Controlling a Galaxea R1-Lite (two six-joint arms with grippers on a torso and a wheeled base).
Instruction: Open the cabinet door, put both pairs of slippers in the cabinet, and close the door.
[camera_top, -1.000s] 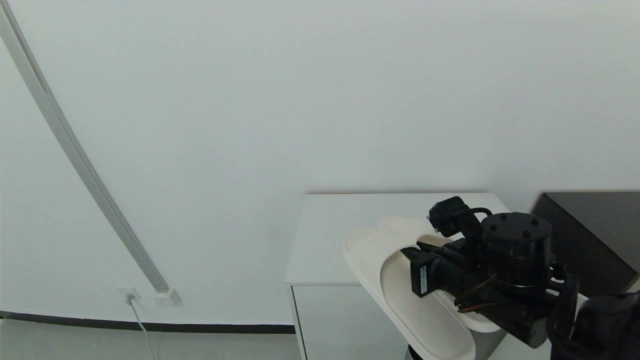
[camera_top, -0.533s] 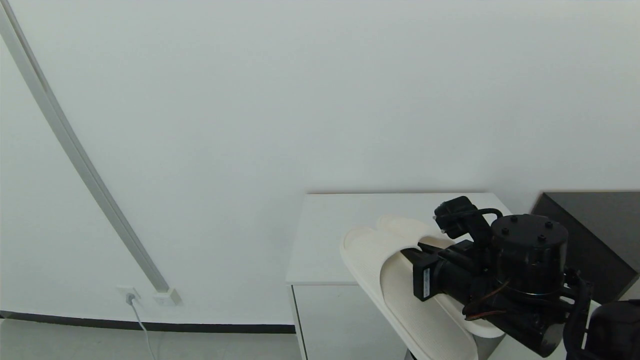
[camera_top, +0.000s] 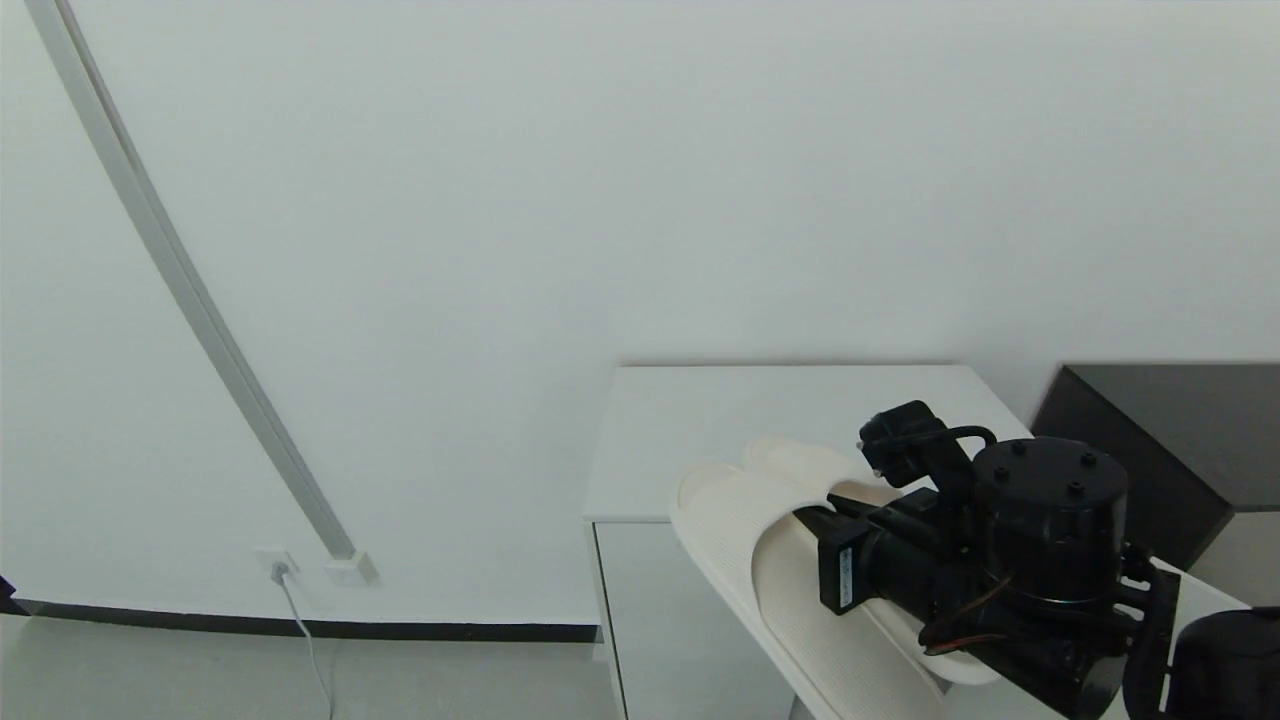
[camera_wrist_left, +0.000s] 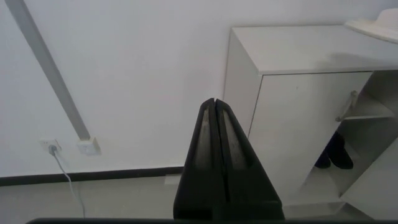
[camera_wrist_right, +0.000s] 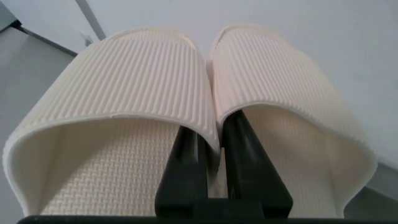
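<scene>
Clerk: Slippers (camera_wrist_right: 155, 81), one pair, cream-white and soft-looking. Uppers are ribbed in fine straight lines, insoles are stamped with a small woven pattern, and toes are rounded.

Checker: Location?

Clerk: In the air, side by side, above the front edge of the cabinet (camera_top: 700, 430), toes towards the wall (camera_top: 600, 200).

Checker: Held by?

Clerk: right gripper (camera_wrist_right: 210, 155), black, with two flat fingers. It is clamped tight on the neighbouring inner edges of both uppers, which are pinched together between the fingers.

Checker: Other arm?

Clerk: left gripper (camera_wrist_left: 215, 109), black, with long wedge-shaped fingers pressed flat against each other and nothing between them. It hangs in front of the wall, apart from the cabinet.

Checker: Cabinet, description?

Clerk: White and box-shaped, with smooth matt panels and a flat top. A slim bar handle (camera_wrist_left: 348, 106) sits at the edge of the front panel (camera_wrist_left: 298, 130). Past the handle side the inside lies open, showing a white shelf (camera_wrist_left: 373, 112) and, below it, a dark pair (camera_wrist_left: 336, 152) of footwear on the cabinet floor.

Checker: Sundries?

Clerk: A flat grey strip (camera_top: 190, 290) slants down the wall to a socket (camera_top: 275, 563) with a pale cable (camera_top: 305, 640). A dark block (camera_top: 1150, 440) stands on the cabinet's right.
</scene>
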